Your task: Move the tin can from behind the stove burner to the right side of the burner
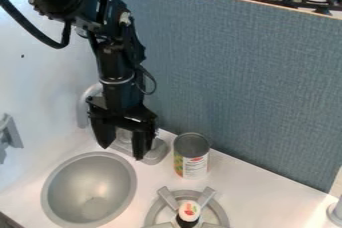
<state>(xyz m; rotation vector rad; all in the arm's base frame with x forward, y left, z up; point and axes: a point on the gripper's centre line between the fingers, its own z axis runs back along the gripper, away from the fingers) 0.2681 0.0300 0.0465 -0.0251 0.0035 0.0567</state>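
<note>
The black gripper [121, 150] hangs down over the back edge of the sink, in front of the grey faucet, with its fingers apart and nothing seen between them. Just right of it, an upright metal can [192, 156] with a colourful label stands on the white counter near the blue-grey wall, apart from the gripper. Farther forward, a small dark bottle with a white cap [189, 211] stands at the middle of the grey stove burner [155, 215]; the cap bears a red and green mark.
A round grey sink bowl [89, 190] lies in front of the gripper at the left. The faucet base [157, 152] is partly hidden behind the gripper. A blue-grey partition [247, 82] borders the counter at the back. Another grey object [336, 210] stands at the right edge.
</note>
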